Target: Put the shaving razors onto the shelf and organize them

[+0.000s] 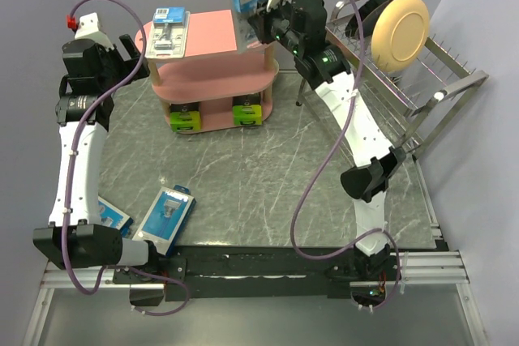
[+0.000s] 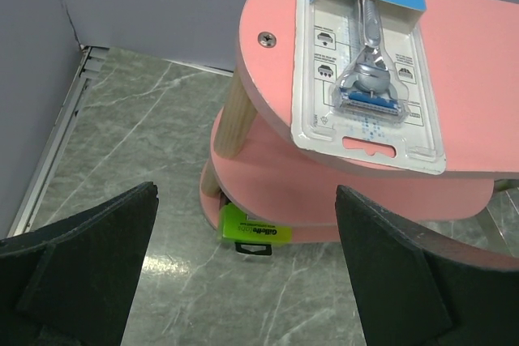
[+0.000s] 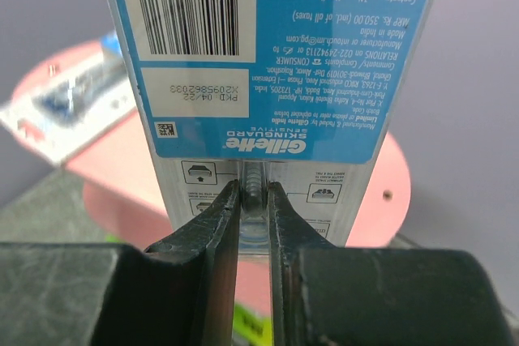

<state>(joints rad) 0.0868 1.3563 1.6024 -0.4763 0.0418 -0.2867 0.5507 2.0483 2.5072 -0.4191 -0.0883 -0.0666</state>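
Well in front of the shelf [image 1: 215,34], by the arm bases, two blue packs [image 1: 166,216] lie on the surface [image 1: 268,168], not yet shelved. Two green-ended boxes [image 1: 185,115] sit on the shelf's bottom tier and a blister pack [image 1: 166,34] lies at its top's left end. I judge three placed, one in hand, two left. The left end effector [image 1: 130,53] hovers spread wide and empty, just left of the shelf. The right end effector [image 3: 254,192], arm stretched far, pinches a second blister pack [image 3: 276,62] upright above the shelf's right end.

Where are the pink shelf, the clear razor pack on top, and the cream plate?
Pink three-tier shelf [image 1: 215,32]: top external view, bare top board.
Clear blister razor pack [image 2: 369,66]: left wrist view, plastic bubble.
Round cream plate [image 1: 400,32]: top external view, face centre.
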